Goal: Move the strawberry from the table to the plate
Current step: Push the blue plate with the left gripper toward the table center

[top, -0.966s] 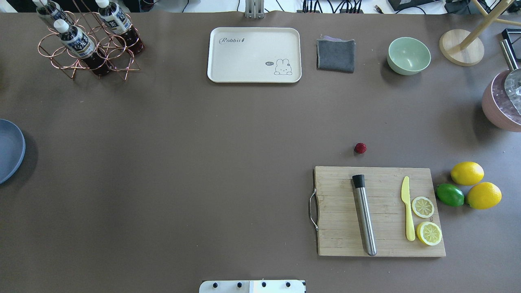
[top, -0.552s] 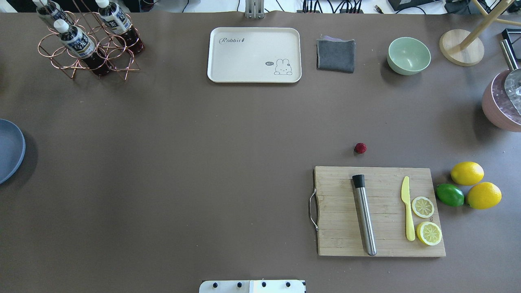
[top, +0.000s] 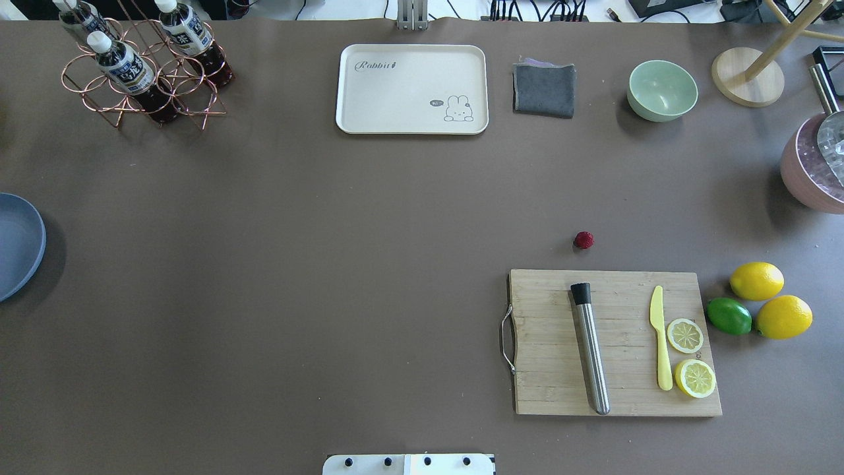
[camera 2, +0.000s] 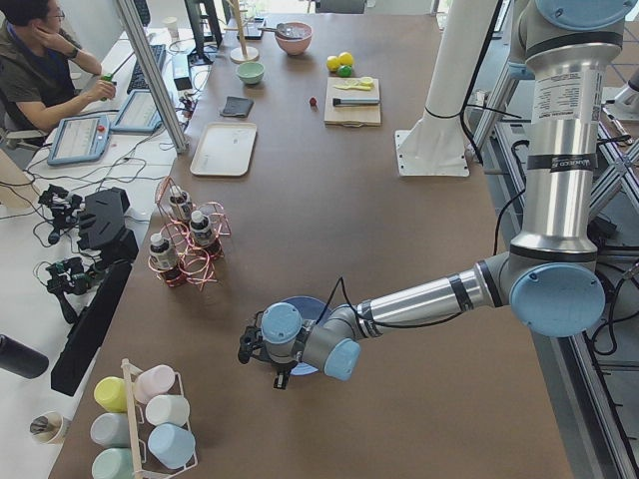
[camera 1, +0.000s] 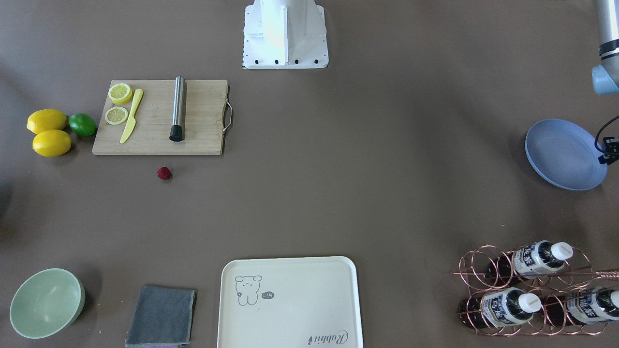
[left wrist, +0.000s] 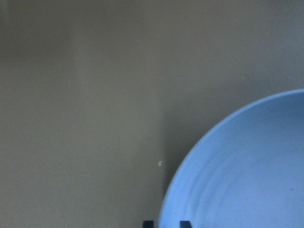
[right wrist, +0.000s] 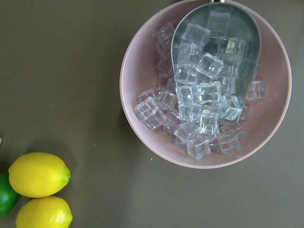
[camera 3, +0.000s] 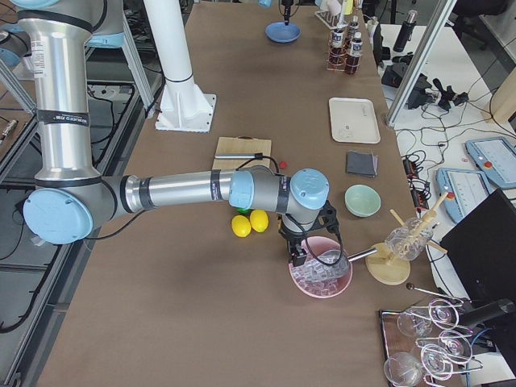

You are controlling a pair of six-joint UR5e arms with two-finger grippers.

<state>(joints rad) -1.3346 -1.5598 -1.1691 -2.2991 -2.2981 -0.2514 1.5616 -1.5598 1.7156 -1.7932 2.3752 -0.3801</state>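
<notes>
Behind the black left gripper (left wrist: 166, 224), the left arm (camera 2: 424, 299) is brushed silver tube joined by rounded pale blue caps, with a thin black cable looping along it (the right arm (camera 3: 177, 193), behind the black right gripper (camera 3: 297, 260), is built the same). Farther up from the grippers, black bands ring the upright tubes. The white pedestal (camera 1: 285, 34) has dark screws along its foot plate.

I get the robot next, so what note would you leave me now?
Left gripper: over the plate rim, tips slightly apart, grip unclear.
Right gripper: above the ice bowl, jaws open.
Strawberry: on the table beside the cutting board, untouched.
Plate: empty, at the robot's left end.
Done: nothing yet.
Left: grab the strawberry, place it on the plate.
</notes>
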